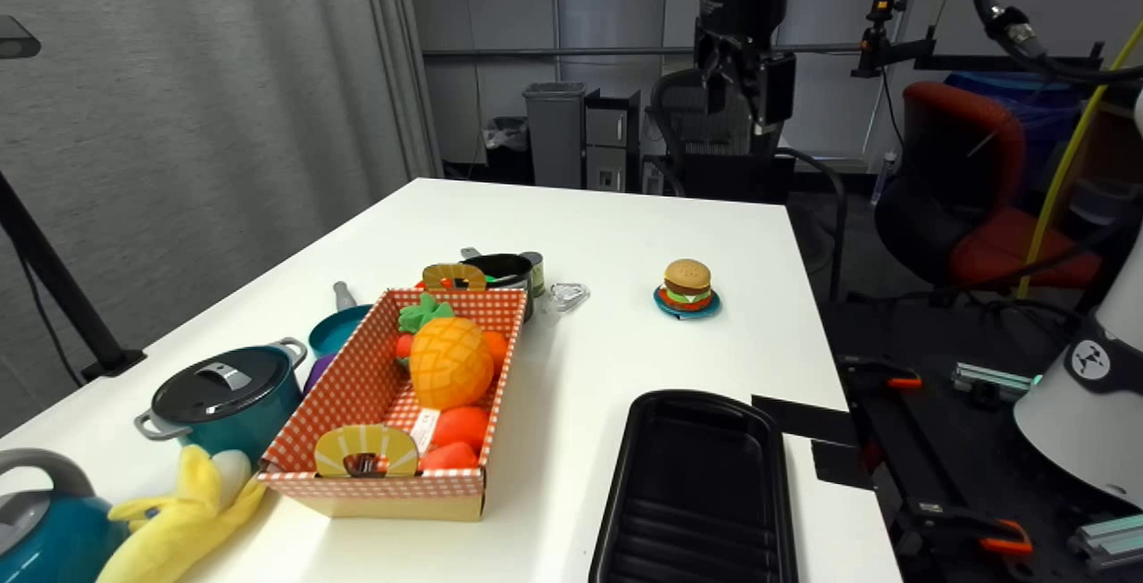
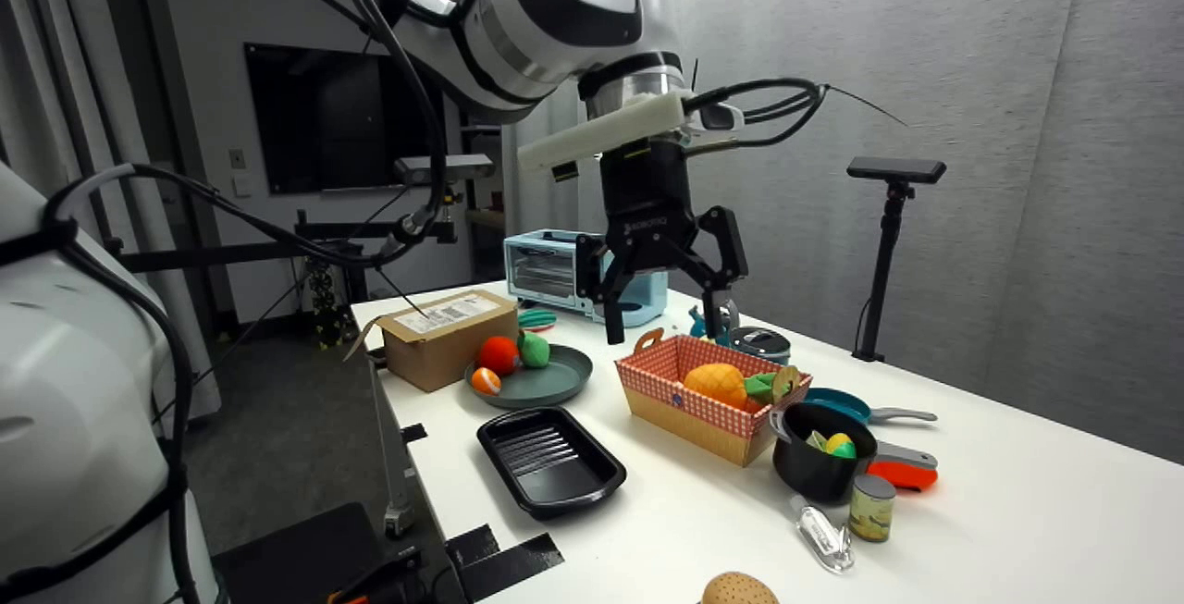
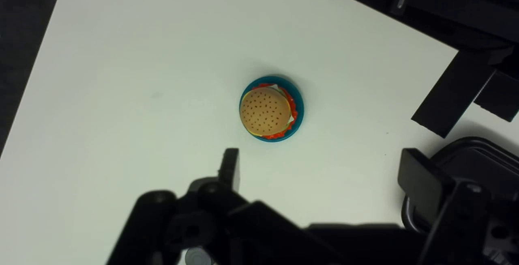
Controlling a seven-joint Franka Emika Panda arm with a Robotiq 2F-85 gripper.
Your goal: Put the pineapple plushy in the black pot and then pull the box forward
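ok so in an exterior view the pineapple plushy is lying in the checkered box, leafy tuft towards the end where the black pot stands. The pot's right beside that end (can't tell if they touch) and already has some yellow-green bits in it. Jaws are spread wide, nothing between them, well up off the tabletop.

Also in an exterior view: red and orange pieces crowd the pineapple plushy inside the checkered box, and the jaws hang high, well apart from it all.

Wrist view gives the toy burger on its teal plate plus a corner of the black tray, neither plushy nor box in there.

My read: step one, getting the pineapple plushy, grab not made yet, box pull for later. Next move imo: bring the jaws across over the checkered box, come down so they straddle the plush without clipping the walls, squeeze, lift clear of the rim, then over to the black pot
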